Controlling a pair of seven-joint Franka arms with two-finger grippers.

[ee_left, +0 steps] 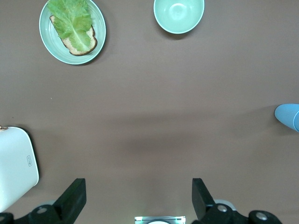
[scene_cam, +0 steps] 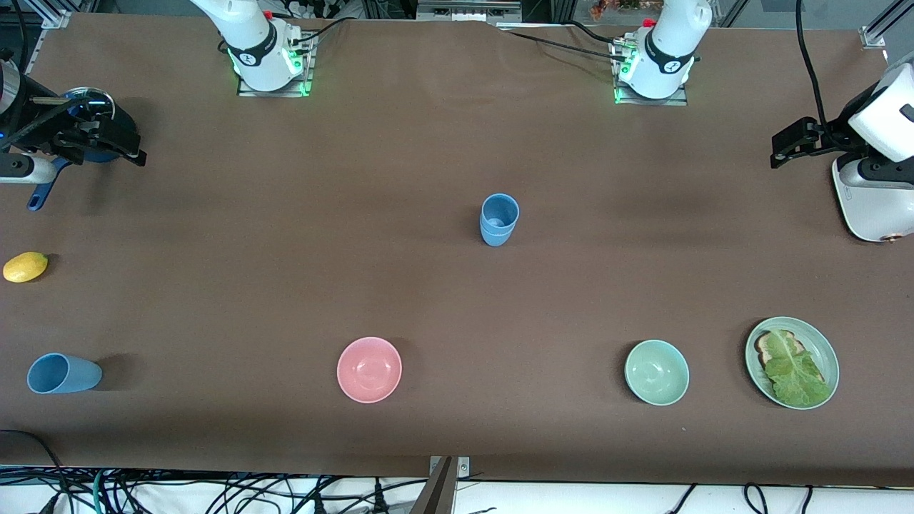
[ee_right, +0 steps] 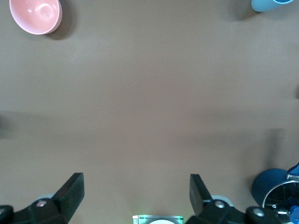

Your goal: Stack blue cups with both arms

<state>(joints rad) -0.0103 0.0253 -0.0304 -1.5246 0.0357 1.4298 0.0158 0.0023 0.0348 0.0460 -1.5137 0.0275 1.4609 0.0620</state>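
Note:
Two blue cups point(scene_cam: 498, 220) stand nested and upright in the middle of the table, and their edge shows in the left wrist view point(ee_left: 287, 116). A third blue cup point(scene_cam: 63, 373) point(ee_right: 271, 4) lies on its side near the front camera, at the right arm's end of the table. My right gripper point(scene_cam: 107, 146) point(ee_right: 136, 193) hangs open and empty over the dark-blue pot point(scene_cam: 93, 128) point(ee_right: 275, 189). Beside the white toaster point(scene_cam: 875, 207) point(ee_left: 16, 163), my left gripper point(scene_cam: 789, 146) point(ee_left: 138, 196) is open and holds nothing. Both arms wait far from the cups.
A pink bowl point(scene_cam: 369, 369) point(ee_right: 36, 15), a green bowl point(scene_cam: 656, 372) point(ee_left: 179, 15) and a green plate point(scene_cam: 821, 343) point(ee_left: 46, 35) with toast and lettuce sit in a row nearer the front camera than the nested cups. A lemon point(scene_cam: 25, 267) lies at the right arm's end.

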